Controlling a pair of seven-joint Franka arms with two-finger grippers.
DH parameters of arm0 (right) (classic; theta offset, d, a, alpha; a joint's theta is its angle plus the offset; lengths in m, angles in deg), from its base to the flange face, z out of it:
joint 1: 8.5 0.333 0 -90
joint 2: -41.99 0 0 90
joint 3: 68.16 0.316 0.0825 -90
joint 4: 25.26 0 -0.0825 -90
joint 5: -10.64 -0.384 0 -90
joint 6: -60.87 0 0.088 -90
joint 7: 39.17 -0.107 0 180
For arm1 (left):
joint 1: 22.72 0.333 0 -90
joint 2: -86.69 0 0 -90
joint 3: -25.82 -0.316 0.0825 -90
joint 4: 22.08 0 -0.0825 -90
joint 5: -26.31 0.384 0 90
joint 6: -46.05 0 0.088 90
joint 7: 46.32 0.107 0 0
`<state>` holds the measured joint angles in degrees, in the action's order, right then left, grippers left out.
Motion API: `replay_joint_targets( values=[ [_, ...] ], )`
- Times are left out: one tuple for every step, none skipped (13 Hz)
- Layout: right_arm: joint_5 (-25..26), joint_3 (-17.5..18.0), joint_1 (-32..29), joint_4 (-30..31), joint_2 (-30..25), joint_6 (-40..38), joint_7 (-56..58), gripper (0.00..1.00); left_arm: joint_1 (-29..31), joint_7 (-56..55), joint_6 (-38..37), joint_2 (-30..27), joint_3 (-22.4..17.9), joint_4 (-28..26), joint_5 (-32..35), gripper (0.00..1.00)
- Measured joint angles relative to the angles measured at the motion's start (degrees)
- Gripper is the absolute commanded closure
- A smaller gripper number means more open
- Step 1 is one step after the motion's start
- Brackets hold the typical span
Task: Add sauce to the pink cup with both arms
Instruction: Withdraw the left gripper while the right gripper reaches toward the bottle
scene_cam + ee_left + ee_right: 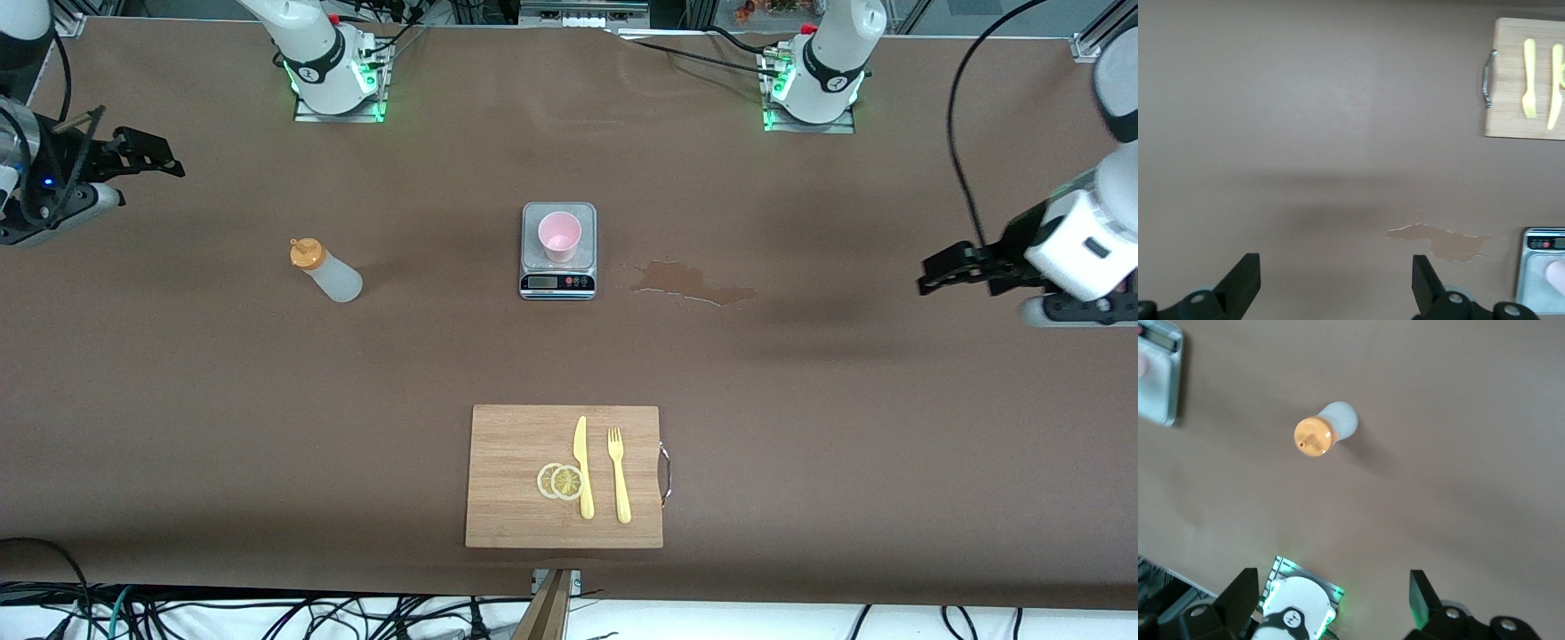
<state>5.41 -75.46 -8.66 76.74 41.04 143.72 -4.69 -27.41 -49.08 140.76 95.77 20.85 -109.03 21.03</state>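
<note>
The sauce bottle (327,272), whitish with an orange nozzle cap, stands on the table toward the right arm's end; it also shows in the right wrist view (1328,427). The pink cup (559,236) stands upright on a small silver scale (557,284) at mid-table. My right gripper (164,156) is open and empty, up in the air at the right arm's end, apart from the bottle; its own view shows the spread fingers (1241,593). My left gripper (929,271) is open and empty, up over the left arm's end; its fingers (1425,287) frame bare table.
A wooden cutting board (516,507) with a yellow knife (582,467), a yellow fork (619,476) and lemon slices (560,481) lies nearer to the front camera than the scale. A light stain (689,282) marks the table beside the scale, toward the left arm's end.
</note>
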Motion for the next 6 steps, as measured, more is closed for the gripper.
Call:
replay_joint_targets(
  values=[
    [-1.5,-2.3,-0.1,1.2,0.0,0.1,5.7,0.0,0.9,0.2,-0.8,-0.6,0.4,0.0,0.3,0.0],
    [-2.7,-4.6,-0.1,2.9,0.1,0.7,11.8,0.0,2.3,0.3,-1.3,-1.0,2.1,0.0,0.5,0.0],
    [-4.6,-6.9,-0.2,4.7,0.2,1.6,17.7,0.0,4.3,0.3,-1.7,-1.2,4.6,0.0,0.5,0.0],
    [-7.1,-9.4,-0.2,6.9,0.4,2.5,24.1,0.0,6.1,0.3,-1.9,-1.2,7.1,-0.1,0.6,0.0],
    [-9.5,-11.9,-0.3,9.1,0.6,3.5,30.7,0.0,7.1,0.2,-2.0,-1.2,8.4,-0.3,0.6,0.0],
    [-11.6,-14.2,-0.4,11.2,0.8,4.4,36.8,0.0,7.4,0.2,-2.1,-1.2,8.9,-0.5,0.6,0.0]
  ],
)
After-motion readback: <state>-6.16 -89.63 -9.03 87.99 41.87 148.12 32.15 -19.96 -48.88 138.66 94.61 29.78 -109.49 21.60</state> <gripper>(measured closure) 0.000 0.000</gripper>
